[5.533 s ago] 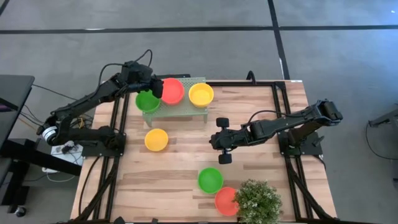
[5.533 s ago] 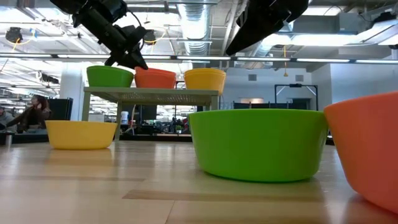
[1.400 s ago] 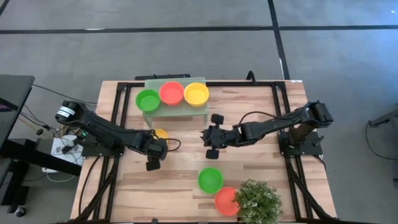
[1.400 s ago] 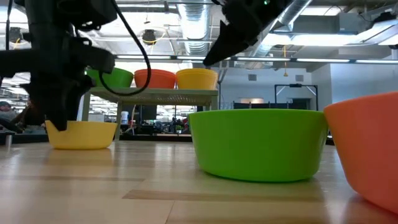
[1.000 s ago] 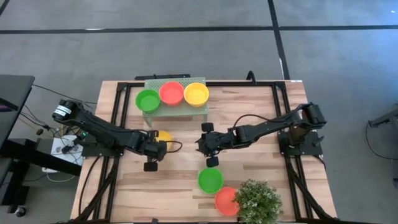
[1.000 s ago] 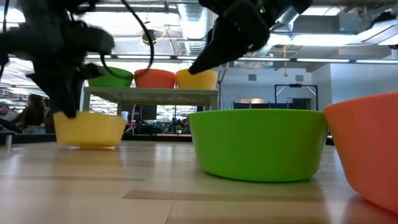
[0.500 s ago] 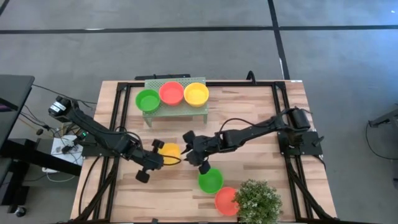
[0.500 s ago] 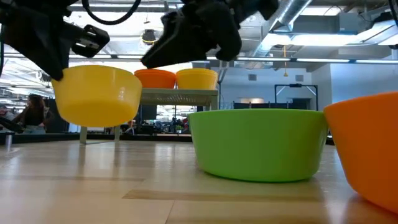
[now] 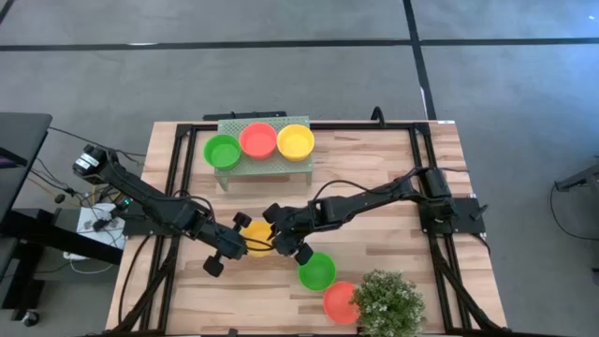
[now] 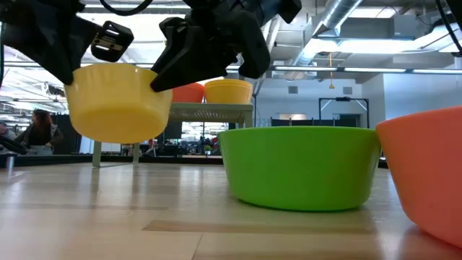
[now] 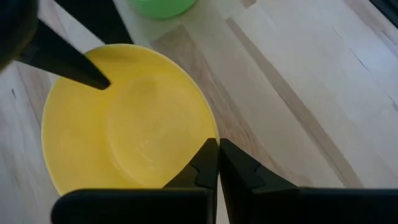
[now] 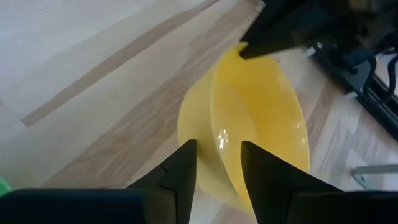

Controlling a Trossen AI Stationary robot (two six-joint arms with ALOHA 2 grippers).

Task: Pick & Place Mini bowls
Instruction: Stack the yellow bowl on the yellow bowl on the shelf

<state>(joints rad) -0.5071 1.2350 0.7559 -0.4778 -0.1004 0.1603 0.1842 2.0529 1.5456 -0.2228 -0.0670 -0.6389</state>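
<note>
A yellow mini bowl (image 9: pixel 255 234) hangs above the table's middle, between my two grippers. My left gripper (image 9: pixel 240 243) is shut on its rim on the table's left side. My right gripper (image 9: pixel 272 238) is open at the opposite rim; its fingers (image 12: pixel 185 167) stand one outside and one inside the bowl's wall (image 12: pixel 222 163), and I cannot tell whether they touch it. A green bowl (image 9: pixel 316 271) and a red bowl (image 9: pixel 339 301) rest on the table. Green, red and yellow bowls (image 9: pixel 260 140) sit on the pale green stand (image 9: pixel 265 166). My left gripper pinches the yellow bowl's rim (image 11: pixel 210 133) with one finger inside the bowl and one outside. The fingers come from the table's left side, slanting down. The bowl (image 10: pixel 119 101) is lifted clear of the table, mouth up and about level.
The bushy green plant (image 9: pixel 386 301) stands at the near edge beside the red bowl. The green bowl lies just right of and nearer than my right gripper. The stand stands at the far edge. Bare wood shows on the table's right side (image 9: pixel 393 234).
My left gripper has lifted the yellow bowl off the table and carried it toward the near edge and a little to the right. My right gripper has gone toward the table's left, up to the bowl's right rim, and its open fingers now straddle the wall.
</note>
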